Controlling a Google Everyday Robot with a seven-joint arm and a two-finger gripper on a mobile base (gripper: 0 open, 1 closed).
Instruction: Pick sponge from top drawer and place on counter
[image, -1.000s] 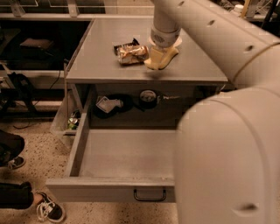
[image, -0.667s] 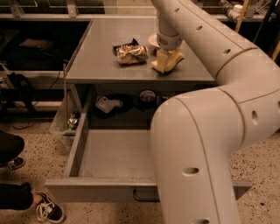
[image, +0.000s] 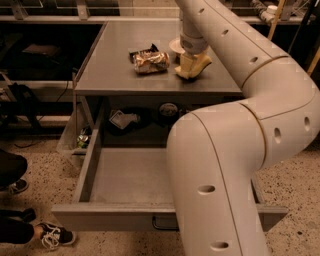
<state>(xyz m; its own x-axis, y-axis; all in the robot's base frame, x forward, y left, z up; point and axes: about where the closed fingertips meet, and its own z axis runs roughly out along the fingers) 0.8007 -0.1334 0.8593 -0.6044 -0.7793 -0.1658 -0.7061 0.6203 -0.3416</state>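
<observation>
The pale yellow sponge is at the counter surface, right of centre, tilted. My gripper is directly above it at the end of the arm, and the wrist hides where they meet. The top drawer is pulled fully open below the counter. The part of its grey floor that shows is bare, and my arm covers its right side.
A crinkled foil snack bag lies just left of the sponge. A white bowl sits behind the gripper. My bulky arm fills the right foreground. Small items sit in the recess behind the drawer. A person's shoes are at lower left.
The gripper and sponge shifted slightly right over the counter. The arm's near link swung across the right side of the view.
</observation>
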